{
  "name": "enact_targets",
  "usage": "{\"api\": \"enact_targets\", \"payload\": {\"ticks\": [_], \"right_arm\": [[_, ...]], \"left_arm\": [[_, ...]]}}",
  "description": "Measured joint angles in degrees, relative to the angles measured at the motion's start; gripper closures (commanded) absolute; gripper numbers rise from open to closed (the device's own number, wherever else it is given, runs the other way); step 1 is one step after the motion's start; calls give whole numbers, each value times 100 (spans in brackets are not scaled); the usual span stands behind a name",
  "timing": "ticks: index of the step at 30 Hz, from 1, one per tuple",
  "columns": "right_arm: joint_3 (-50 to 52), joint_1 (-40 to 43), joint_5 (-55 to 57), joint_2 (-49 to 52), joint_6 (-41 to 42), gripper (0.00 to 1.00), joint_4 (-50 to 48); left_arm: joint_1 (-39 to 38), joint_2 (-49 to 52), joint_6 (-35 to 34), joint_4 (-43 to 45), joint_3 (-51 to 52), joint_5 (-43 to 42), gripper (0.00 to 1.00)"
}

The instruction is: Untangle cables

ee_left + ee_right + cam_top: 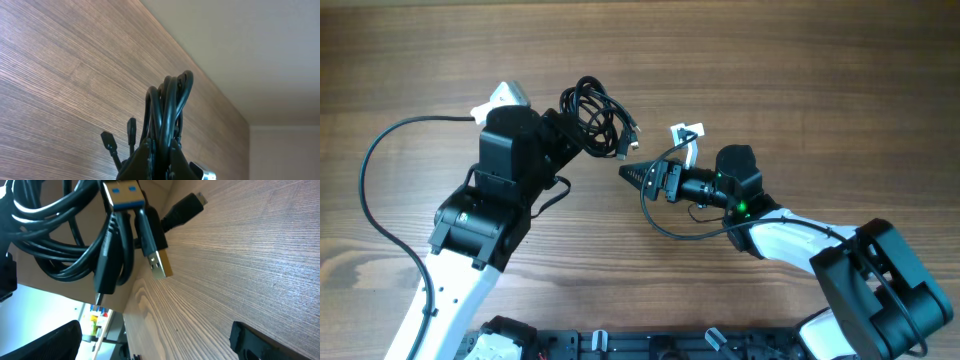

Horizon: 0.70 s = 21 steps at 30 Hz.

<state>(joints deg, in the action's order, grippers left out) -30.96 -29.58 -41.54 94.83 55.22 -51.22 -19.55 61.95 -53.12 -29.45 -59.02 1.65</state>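
The cables [597,112] are a looped black bundle lifted off the wooden table [800,70], with plug ends hanging at its right side. My left gripper [576,138] is shut on the bundle's lower loops. In the left wrist view the cables [170,105] rise straight up from between its fingers [145,160]. My right gripper [632,176] stands open just right of and below the hanging plugs, holding nothing. In the right wrist view the cables [75,235] hang at upper left, with a gold USB plug [159,266] ahead of the wide-apart fingers [255,342].
A small white camera mount sits on the right arm's wrist. Each arm's own thick black wire curves beside it, one at the left [370,190] and one under the right wrist [665,225]. The table's front edge carries a black rail [620,345].
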Motion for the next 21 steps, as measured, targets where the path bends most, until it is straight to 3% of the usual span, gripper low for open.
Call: {"api": "enact_targets", "payload": {"ticks": [21], "right_arm": [[0, 0, 369, 0, -2, 3, 254]], "left_arm": [[0, 0, -83, 20, 2, -304, 96]]}}
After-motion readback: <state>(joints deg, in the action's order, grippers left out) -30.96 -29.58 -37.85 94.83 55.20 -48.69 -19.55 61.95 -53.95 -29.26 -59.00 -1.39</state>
